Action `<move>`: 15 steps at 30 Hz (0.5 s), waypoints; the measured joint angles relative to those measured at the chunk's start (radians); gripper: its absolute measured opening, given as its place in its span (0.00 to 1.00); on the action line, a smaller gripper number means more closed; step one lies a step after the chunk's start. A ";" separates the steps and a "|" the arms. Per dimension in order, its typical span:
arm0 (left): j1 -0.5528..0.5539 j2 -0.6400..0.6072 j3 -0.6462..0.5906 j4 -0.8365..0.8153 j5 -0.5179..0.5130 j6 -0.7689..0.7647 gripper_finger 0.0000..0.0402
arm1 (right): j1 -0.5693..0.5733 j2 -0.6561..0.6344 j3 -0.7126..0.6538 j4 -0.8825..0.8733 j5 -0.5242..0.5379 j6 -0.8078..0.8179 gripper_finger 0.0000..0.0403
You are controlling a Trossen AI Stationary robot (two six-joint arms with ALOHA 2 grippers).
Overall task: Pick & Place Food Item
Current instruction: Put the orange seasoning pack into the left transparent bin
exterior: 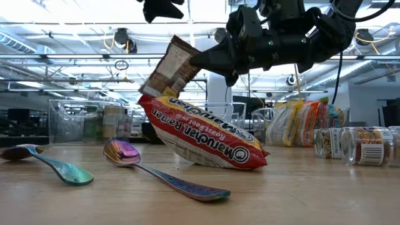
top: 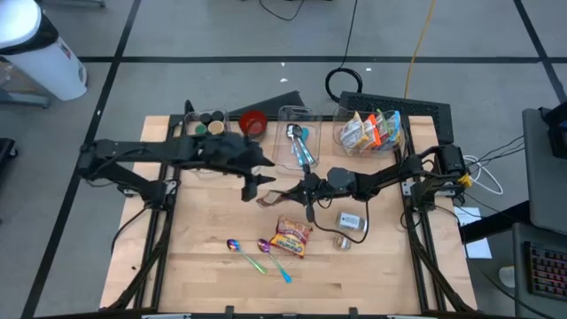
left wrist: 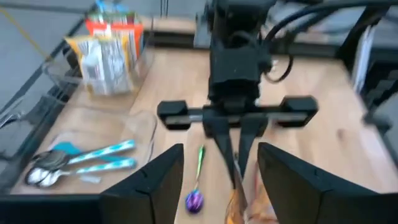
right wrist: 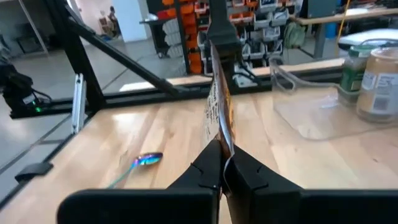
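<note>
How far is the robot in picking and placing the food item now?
Done: the right gripper has pinched the brown food packet and holds it above the table.
In hand: the packet hangs in the air over the ramen pack. The left gripper is open close by.
Left: placing it; the packet is not yet set down anywhere.

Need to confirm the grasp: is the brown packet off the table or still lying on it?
Off the table. The right claw is shut on the brown packet, holding it in the air above the ramen pack.

Brown packet's (exterior: 172, 67) label too blurred to read; left claw (exterior: 164, 9) cut off above.
</note>
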 joint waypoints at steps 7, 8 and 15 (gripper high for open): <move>-0.007 0.261 0.178 -0.215 0.043 -0.001 0.55 | -0.010 0.000 0.000 -0.028 -0.026 -0.011 0.00; -0.009 0.290 0.193 -0.231 0.060 0.002 0.56 | -0.010 0.000 0.000 -0.037 -0.025 -0.013 0.00; -0.016 0.383 0.244 -0.266 0.102 -0.018 0.56 | -0.006 0.000 0.000 -0.050 -0.026 -0.026 0.00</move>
